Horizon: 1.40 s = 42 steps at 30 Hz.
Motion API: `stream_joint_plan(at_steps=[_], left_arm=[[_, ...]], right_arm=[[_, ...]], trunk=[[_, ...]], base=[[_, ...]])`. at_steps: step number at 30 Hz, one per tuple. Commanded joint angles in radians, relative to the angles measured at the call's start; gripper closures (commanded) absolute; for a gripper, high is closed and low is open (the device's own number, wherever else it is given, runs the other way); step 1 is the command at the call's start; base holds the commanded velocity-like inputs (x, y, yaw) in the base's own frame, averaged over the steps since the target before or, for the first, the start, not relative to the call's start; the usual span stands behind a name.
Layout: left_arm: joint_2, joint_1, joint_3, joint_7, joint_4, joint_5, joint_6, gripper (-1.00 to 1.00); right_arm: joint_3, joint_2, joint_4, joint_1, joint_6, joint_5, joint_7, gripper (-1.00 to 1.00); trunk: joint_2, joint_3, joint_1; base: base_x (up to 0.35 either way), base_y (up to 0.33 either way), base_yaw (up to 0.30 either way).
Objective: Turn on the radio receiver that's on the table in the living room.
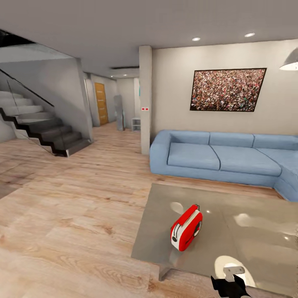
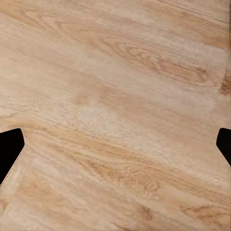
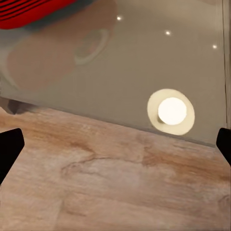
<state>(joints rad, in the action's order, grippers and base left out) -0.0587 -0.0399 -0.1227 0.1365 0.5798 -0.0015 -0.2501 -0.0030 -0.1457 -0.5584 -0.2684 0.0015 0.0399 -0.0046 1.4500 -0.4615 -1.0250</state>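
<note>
Right gripper (image 1: 231,285) sits low at the table's near edge, dark fingers spread wide with nothing between them, and its wrist view looks down over that edge (image 3: 120,126) where glass meets wood floor (image 3: 115,192). On the grey table (image 1: 256,248), the red radio (image 1: 186,227) stands toward the near left corner, white end face turned to us; a red sliver of it (image 3: 33,12) shows at the wrist view's border. Left gripper (image 2: 115,144) hangs open over bare floor planks (image 2: 115,86). Beyond the table's far edge, a blue sofa (image 1: 223,159) lines the wall under a framed crowd picture (image 1: 227,90). Stairs (image 1: 41,128) climb away past the table's left side.
</note>
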Motion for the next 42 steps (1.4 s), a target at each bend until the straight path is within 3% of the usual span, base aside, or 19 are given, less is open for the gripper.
stream_joint_plan(at_steps=[1,35,42], left_arm=[[-0.001,0.0,0.0,0.0,0.0,0.0,0.0,-1.0],[0.0,0.0,0.0,0.001,0.0,0.0,0.0,-1.0],[-0.001,0.0,0.0,0.001,0.0,0.0,0.0,-1.0]], right_arm=[[0.0,0.0,0.0,0.0,0.0,0.0,0.0,-1.0],[0.0,0.0,0.0,0.0,0.0,0.0,0.0,-1.0],[0.001,0.0,0.0,0.0,0.0,0.001,0.0,-1.0]], trunk=[[0.0,0.0,0.0],[0.0,0.0,0.0],[0.0,0.0,0.0]], base=[[0.098,0.285,-0.275],[0.188,0.267,-0.275],[0.224,0.249,-0.083]])
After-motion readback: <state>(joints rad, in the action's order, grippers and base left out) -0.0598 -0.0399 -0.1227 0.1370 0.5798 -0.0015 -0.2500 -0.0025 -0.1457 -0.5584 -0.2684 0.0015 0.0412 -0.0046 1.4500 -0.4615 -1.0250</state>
